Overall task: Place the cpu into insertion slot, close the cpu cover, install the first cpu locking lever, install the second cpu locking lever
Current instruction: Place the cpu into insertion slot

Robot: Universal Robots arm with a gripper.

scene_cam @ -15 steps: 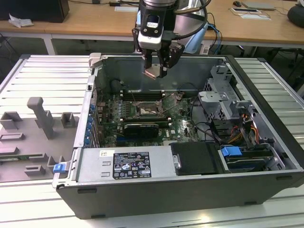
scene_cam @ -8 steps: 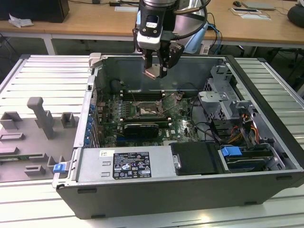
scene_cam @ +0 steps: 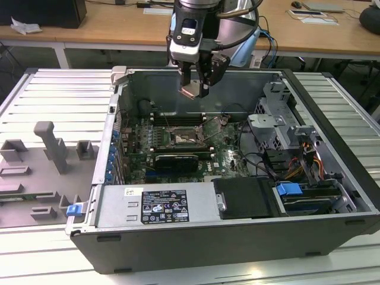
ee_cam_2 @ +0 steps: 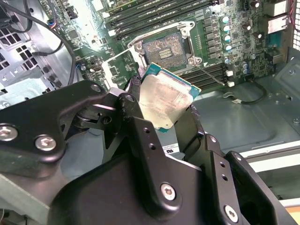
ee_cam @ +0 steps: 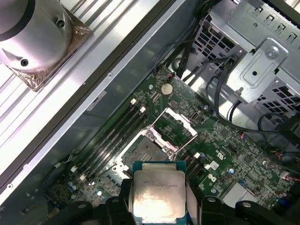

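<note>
One gripper (scene_cam: 195, 89) hangs above the open computer case (scene_cam: 237, 243), its two fingers pinching the cpu (ee_cam_2: 166, 101) by opposite edges, with the chip's pale metal face showing in both wrist views. Below the claw, and well apart from the held chip, lies the empty insertion slot (ee_cam: 143, 151) on the green motherboard (ee_cam: 225, 154), with the cpu cover (ee_cam: 176, 127) swung open just beside it. Long black memory slots (ee_cam: 115, 138) run alongside that socket, likewise beneath the claw.
</note>
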